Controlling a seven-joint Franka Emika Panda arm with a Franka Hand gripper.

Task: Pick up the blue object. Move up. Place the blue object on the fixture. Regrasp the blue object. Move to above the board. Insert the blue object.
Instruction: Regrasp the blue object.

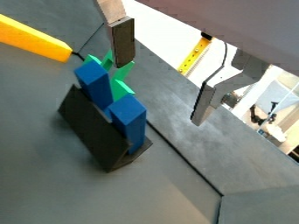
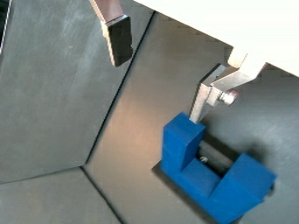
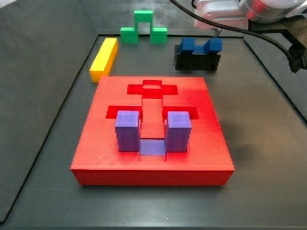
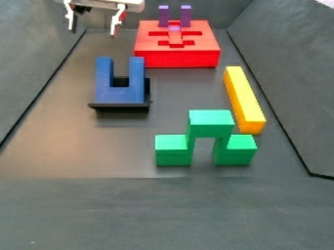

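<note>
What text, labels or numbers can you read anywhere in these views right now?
None readable.
Yellow strip past the table edge in a wrist view: dark marks, too blurred to read.
Blue object, fixture, board, yellow bar, green block: unmarked.
The tool, open, up beyond the fixture: unmarked.

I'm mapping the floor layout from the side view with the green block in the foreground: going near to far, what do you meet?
Green block → blue object on the fixture → board → purple block; the gripper hangs open at the far left.
</note>
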